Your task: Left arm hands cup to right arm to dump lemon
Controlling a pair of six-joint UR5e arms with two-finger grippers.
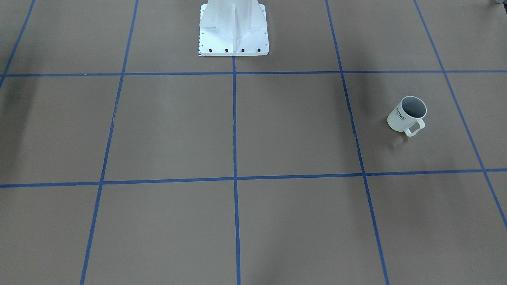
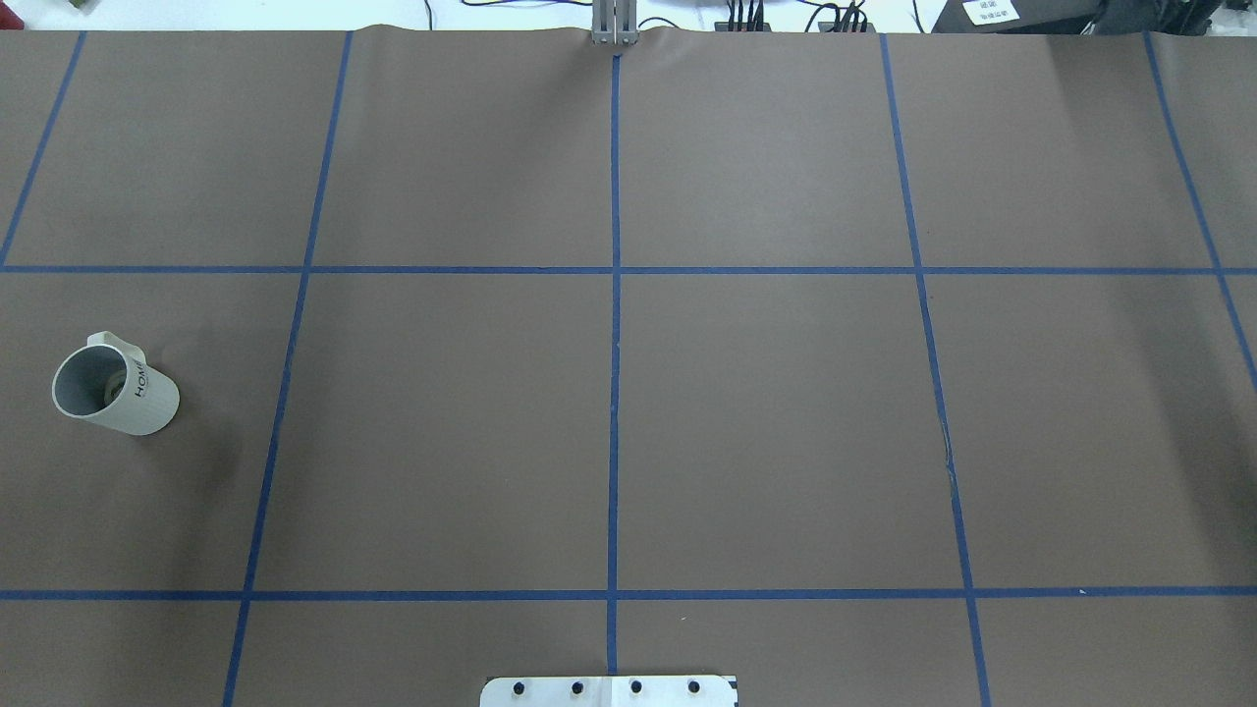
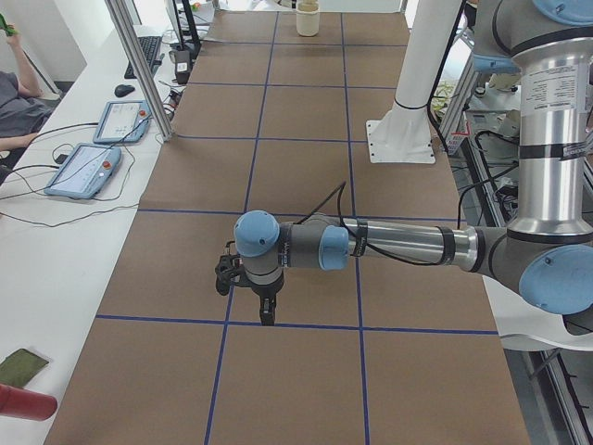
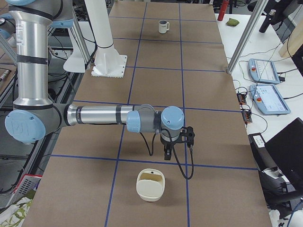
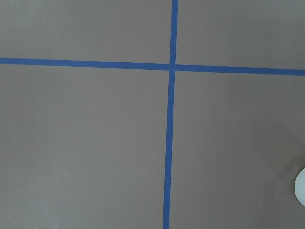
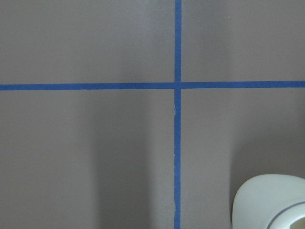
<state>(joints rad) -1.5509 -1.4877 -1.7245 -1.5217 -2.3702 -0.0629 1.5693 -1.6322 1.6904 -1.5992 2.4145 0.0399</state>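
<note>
The first grasp is not yet made: the cup [image 2: 115, 389], lettered "HOME", stands upright near the left edge of the table [image 2: 766, 432], any lemon inside indiscernible, so the left gripper [image 3: 266, 312], whose opening I cannot tell, nor that of the right gripper [image 4: 166, 153], likely needs to reach and grip it.

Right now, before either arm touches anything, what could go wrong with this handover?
The cream-white "HOME" mug stands upright far out on the robot's left, its handle turned away from the robot, so the left pincer may get a poor hold. What it holds is hard to make out; any tilt in the handover could spill it early.
</note>
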